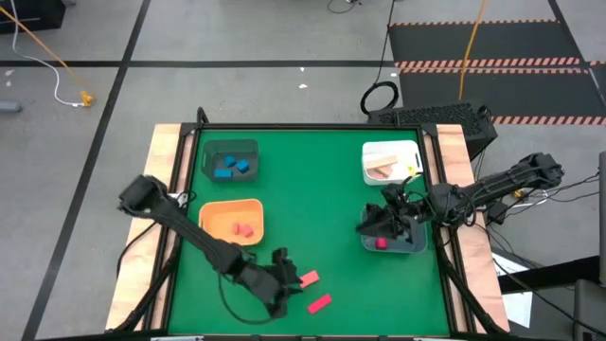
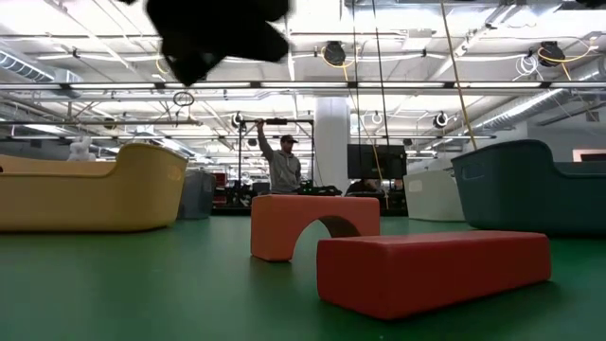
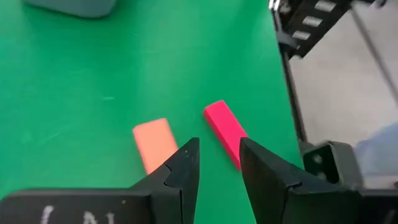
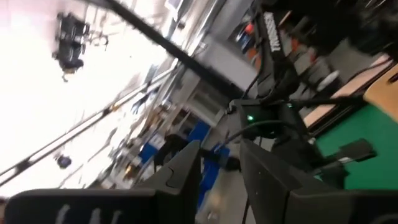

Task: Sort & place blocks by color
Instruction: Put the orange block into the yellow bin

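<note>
On the left of the green felt-like table top (image 1: 312,189), the orange rectangular plastic bin (image 1: 231,219) holds two small red wooden blocks (image 1: 240,229) on its smooth floor. Behind it, farther from the near edge, the dark green rectangular bin (image 1: 230,159) holds a cluster of blue wooden cubes (image 1: 233,168).

The left gripper (image 1: 287,280) hovers low near the front edge of the table, its two dark fingers (image 3: 184,167) parted with a narrow gap and nothing between them. Just beside it lie two loose pieces: the salmon-pink curved wooden arch block (image 1: 308,278), whose low view shows a semicircular cut-out under a flat matte top, and the bright red short wooden bar (image 1: 319,303), a plain rectangular stick with squared edges lying flat. The two are near each other but apart, the bar closer to the table's front edge.

Toward the right, the white rectangular bin (image 1: 389,162) holds pale tan wooden bars (image 1: 383,164) lying flat. In front of it stands the grey-blue rectangular bin (image 1: 407,242), with a small red piece (image 1: 382,243) showing inside. The right gripper (image 1: 372,227) hangs at this bin's left rim; its fingers (image 4: 184,168) are spread slightly and empty, its wrist camera tilted up at the room.
</note>
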